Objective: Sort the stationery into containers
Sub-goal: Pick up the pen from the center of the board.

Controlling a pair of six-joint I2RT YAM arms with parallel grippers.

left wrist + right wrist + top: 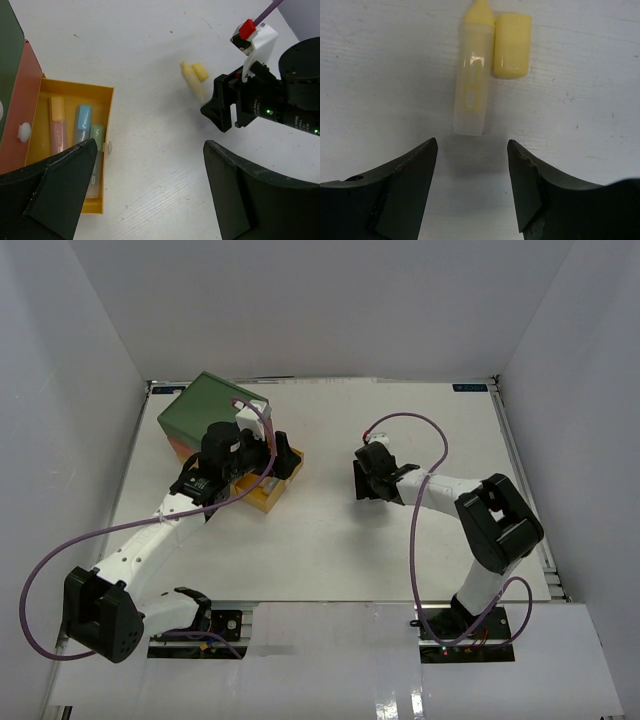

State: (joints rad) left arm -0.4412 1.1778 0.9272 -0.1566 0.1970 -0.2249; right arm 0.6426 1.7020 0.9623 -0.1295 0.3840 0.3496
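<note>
yellow marker (471, 75), cap (511, 46) just beside it, lies well right of the yellow drawer (70, 90). right gripper (472, 145) hovers at it, partly spread, empty. left gripper (150, 147) gapes wide over the drawer, empty.

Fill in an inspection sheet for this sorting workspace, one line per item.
Surface: white table, lightly scuffed.
Job's things: chest with its yellow drawer pulled out, holding a pink marker, blue marker and green marker; yellow marker lies uncapped on the table, its cap beside it.
Clutter: nothing seen.
Grippers: left gripper open, over the drawer; right gripper open, just short of the yellow marker.
Cables: purple left cable and right cable loop off the arms.
Surroundings: white walls.
</note>
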